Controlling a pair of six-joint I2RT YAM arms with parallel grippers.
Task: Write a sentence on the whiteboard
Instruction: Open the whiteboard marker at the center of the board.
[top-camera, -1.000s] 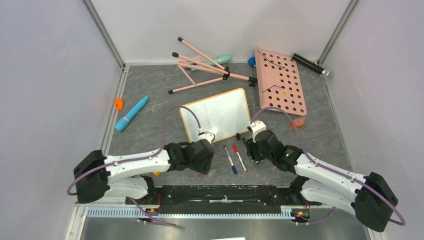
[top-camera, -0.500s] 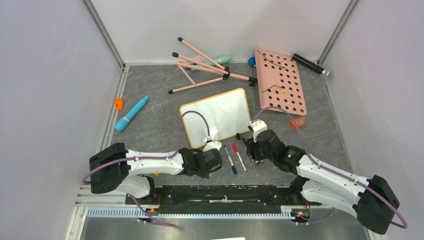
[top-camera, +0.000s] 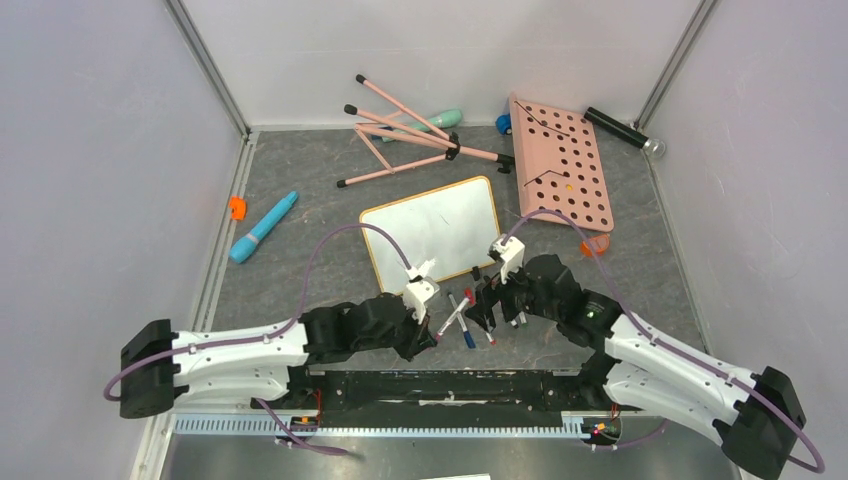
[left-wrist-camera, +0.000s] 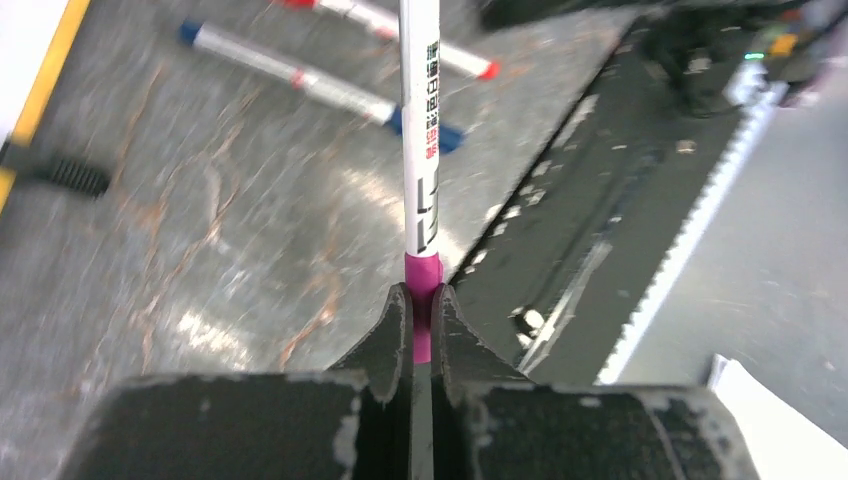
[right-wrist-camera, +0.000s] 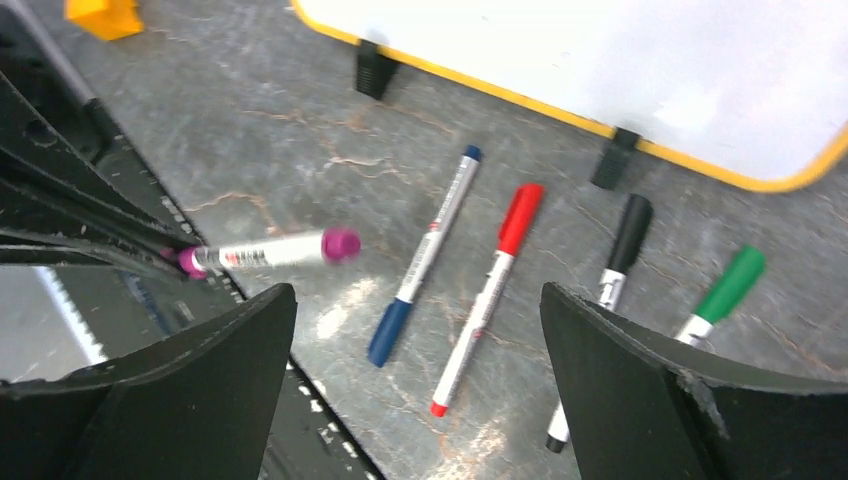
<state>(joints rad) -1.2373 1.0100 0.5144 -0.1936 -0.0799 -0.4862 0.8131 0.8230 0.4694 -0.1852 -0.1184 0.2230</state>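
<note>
Top view: whiteboard (top-camera: 432, 233) flat at frame centre, face blank, no sentence on it. Below it the left gripper (top-camera: 428, 325) carries a pink marker (top-camera: 455, 313) angled up-right toward the right gripper (top-camera: 492, 305).

Left wrist view: fingers (left-wrist-camera: 392, 330) clamped together on only the magenta cap of the pink marker (left-wrist-camera: 420, 150), the whole barrel sticking out toward top of frame. Risk: with so short a hold, any sideways load would lever the marker round or out of the grip.

Right wrist view: jaws wide apart and empty, at lower left and lower right of frame. Between them on the table (right-wrist-camera: 300, 150) lie the blue marker (right-wrist-camera: 430, 250), red marker (right-wrist-camera: 495, 290), black marker (right-wrist-camera: 620, 250) and green marker (right-wrist-camera: 725, 290). Pink marker comes in from mid-left; its free end looks like the tail, though blur leaves that unsure.

Risks: writing capped leaves no mark; a hard cap pull could strip the marker from the left hold; spread jaws dropping low would scatter the loose markers toward the board
</note>
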